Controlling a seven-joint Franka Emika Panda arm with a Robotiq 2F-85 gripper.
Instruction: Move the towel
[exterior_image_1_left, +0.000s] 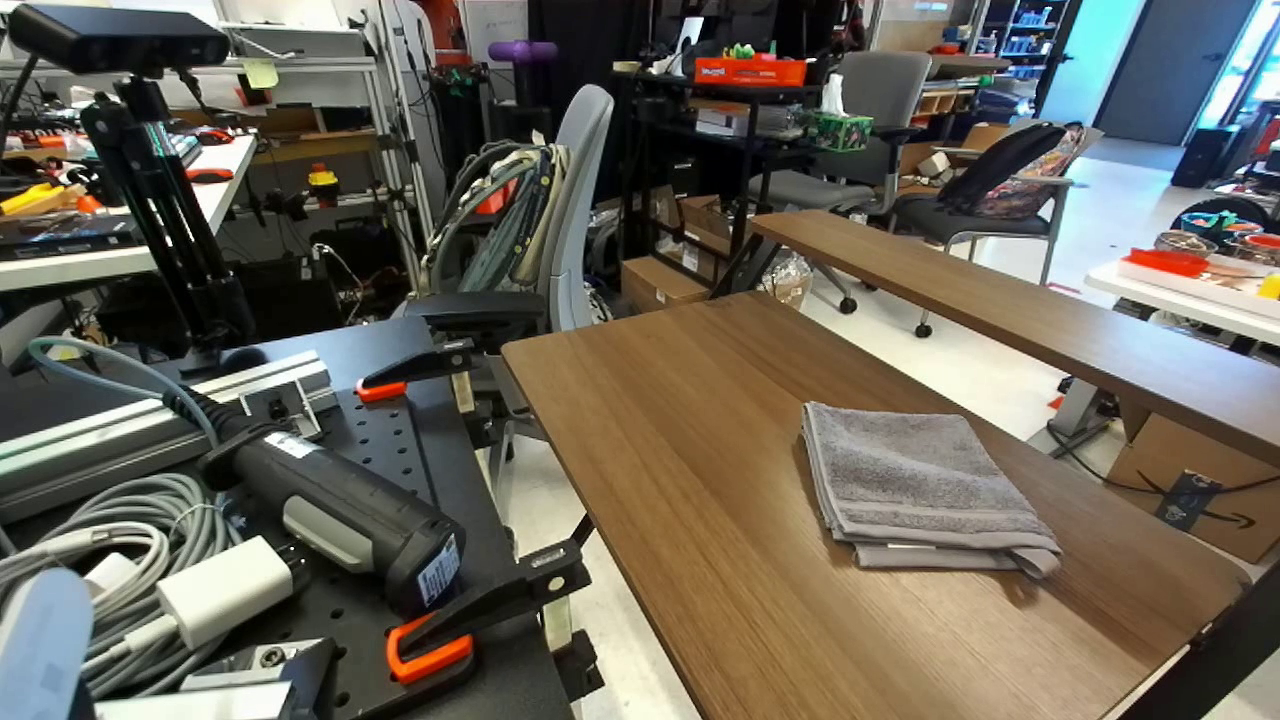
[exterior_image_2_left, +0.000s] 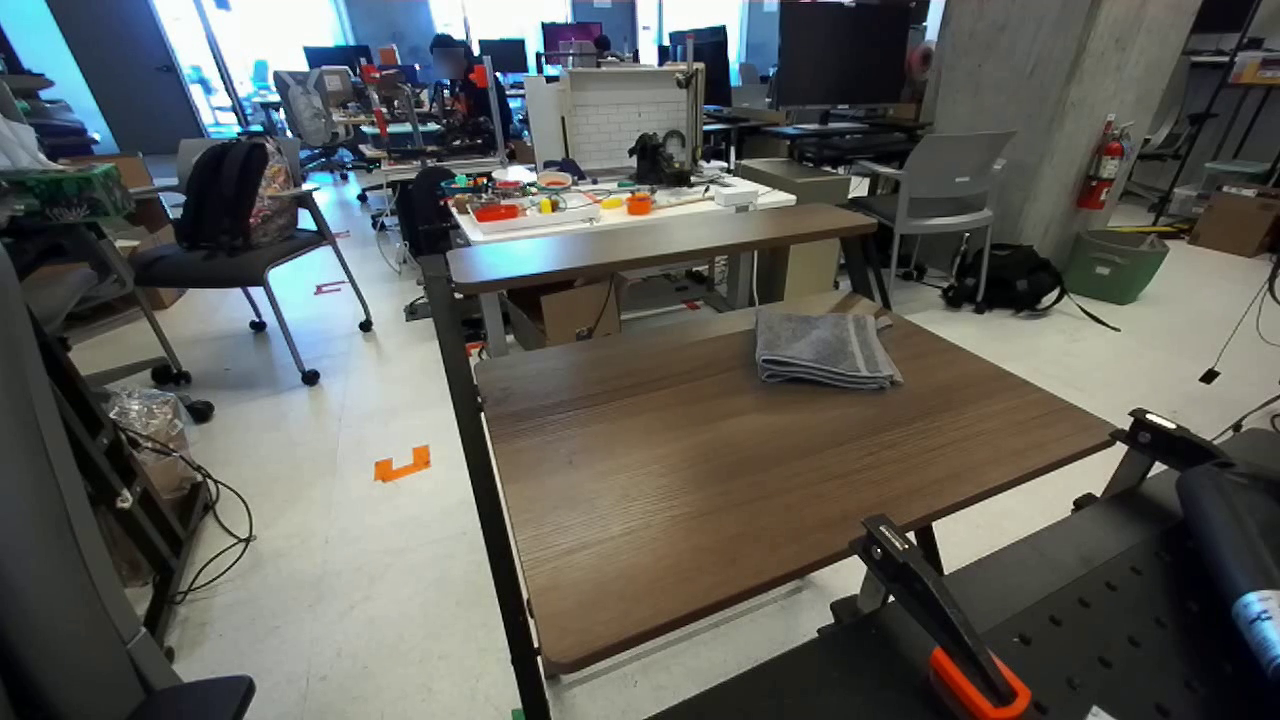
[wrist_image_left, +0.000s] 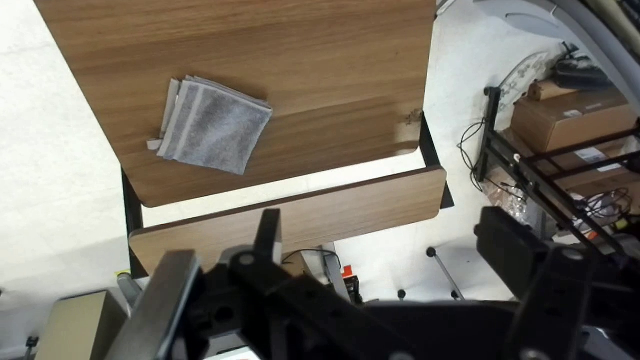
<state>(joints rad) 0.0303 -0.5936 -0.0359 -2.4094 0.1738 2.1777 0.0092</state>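
The towel (exterior_image_1_left: 915, 480) is a grey folded cloth with layered edges and a paler stripe. It lies flat on the brown wooden tabletop (exterior_image_1_left: 690, 440). It also shows in an exterior view (exterior_image_2_left: 825, 348), near the tabletop's far edge by the raised shelf, and in the wrist view (wrist_image_left: 217, 127), left of centre. My gripper (wrist_image_left: 381, 220) shows only in the wrist view. Its two black fingers are wide apart with nothing between them. It is apart from the towel, which appears up and to the left of the fingers. Neither exterior view shows the gripper.
A raised wooden shelf (exterior_image_2_left: 660, 245) runs along the table's far side, with a gap between. A black pegboard bench (exterior_image_1_left: 400, 450) adjoins the near side, with orange-tipped clamps (exterior_image_1_left: 430, 650), a black handheld device (exterior_image_1_left: 340, 510) and coiled cables. A black post (exterior_image_2_left: 480, 480) stands at a table end.
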